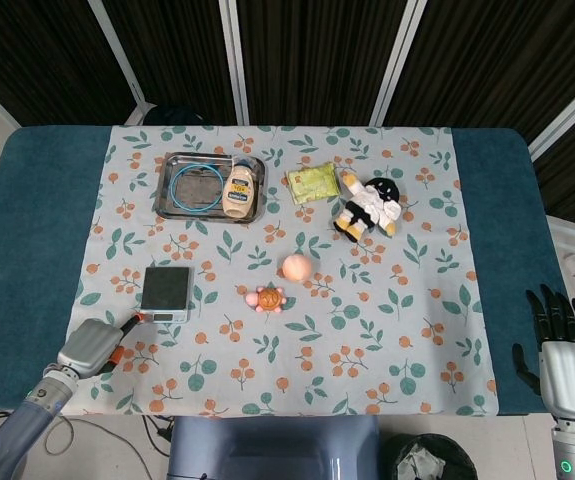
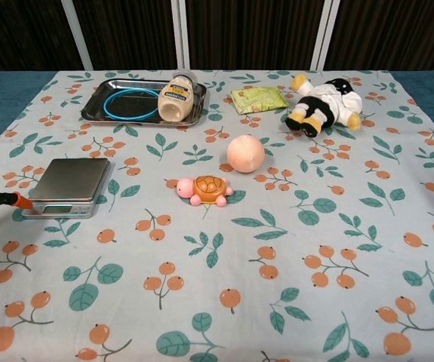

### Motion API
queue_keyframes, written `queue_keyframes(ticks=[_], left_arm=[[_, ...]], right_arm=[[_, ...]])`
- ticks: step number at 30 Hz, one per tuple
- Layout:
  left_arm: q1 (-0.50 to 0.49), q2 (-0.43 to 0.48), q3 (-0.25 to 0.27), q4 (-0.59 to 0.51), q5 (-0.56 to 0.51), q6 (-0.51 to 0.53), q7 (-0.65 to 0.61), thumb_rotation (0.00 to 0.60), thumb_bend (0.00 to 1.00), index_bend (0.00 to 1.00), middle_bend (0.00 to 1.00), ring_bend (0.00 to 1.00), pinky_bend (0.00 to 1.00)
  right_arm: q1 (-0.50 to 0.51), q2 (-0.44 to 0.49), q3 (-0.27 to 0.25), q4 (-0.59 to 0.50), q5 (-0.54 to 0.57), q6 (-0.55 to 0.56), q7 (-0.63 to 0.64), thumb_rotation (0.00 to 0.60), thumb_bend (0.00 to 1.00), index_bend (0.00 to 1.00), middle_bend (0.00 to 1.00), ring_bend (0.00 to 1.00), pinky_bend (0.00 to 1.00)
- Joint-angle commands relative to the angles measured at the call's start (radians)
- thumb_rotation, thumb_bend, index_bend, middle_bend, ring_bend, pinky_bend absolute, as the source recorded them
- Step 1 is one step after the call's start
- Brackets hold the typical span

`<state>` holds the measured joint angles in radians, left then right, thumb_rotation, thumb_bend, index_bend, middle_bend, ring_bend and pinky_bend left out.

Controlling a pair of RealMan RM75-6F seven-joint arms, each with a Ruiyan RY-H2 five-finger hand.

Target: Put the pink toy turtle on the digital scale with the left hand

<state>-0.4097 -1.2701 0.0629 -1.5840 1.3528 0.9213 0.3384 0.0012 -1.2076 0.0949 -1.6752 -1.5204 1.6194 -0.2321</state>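
The pink toy turtle (image 2: 204, 190) lies on the counter (image 1: 27, 230), just below a peach-coloured ball (image 2: 245, 153) and well right of the digital scale (image 2: 67, 185). My left hand (image 1: 89, 346) sits near the scale's front-left corner, holding nothing; whether its fingers are spread I cannot tell. My right hand (image 1: 559, 349) rests off the counter's right edge, fingers apart.

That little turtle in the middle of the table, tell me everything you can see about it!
The pink toy turtle has a pink body, head and stubby feet, with an orange shell marked by dark lines. It looks like smooth plastic or rubber. It sits upright on the leaf-and-berry tablecloth, head toward the digital scale, which stands apart from it. A peach-coloured ball lies close behind without touching. No hand touches it.
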Motion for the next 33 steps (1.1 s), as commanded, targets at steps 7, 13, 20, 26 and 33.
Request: queue_keyframes(ticks=[7,13,20,26,33], left_arm=[[-0.001,0.002,0.004,0.0,-0.012,0.001,0.003,0.6,0.58,0.12,0.66,0.63,0.58],[-0.005,-0.004,0.007,0.007,-0.018,-0.004,0.004,0.6,0.58,0.12,0.66,0.63,0.58],[-0.01,-0.007,0.005,0.007,-0.016,0.0,0.002,0.6,0.58,0.12,0.66,0.63,0.58],[-0.011,-0.006,0.01,0.007,-0.02,-0.001,0.003,0.6,0.58,0.12,0.66,0.63,0.58],[-0.014,-0.011,0.011,0.014,-0.027,-0.006,0.006,0.6,0.58,0.12,0.66,0.63,0.58]], right_arm=[[0.0,0.0,0.0,-0.001,0.0,0.001,0.001,0.6,0.5,0.01,0.0,0.01,0.0],[0.001,-0.002,-0.001,-0.001,0.001,-0.004,-0.002,0.6,0.5,0.01,0.0,0.01,0.0],[0.001,-0.003,0.0,-0.001,0.002,-0.004,-0.004,0.6,0.5,0.01,0.0,0.01,0.0],[0.002,-0.003,-0.001,-0.001,0.001,-0.004,-0.004,0.6,0.5,0.01,0.0,0.01,0.0],[0.002,-0.004,0.0,-0.001,0.002,-0.005,-0.006,0.6,0.5,0.01,0.0,0.01,0.0]])
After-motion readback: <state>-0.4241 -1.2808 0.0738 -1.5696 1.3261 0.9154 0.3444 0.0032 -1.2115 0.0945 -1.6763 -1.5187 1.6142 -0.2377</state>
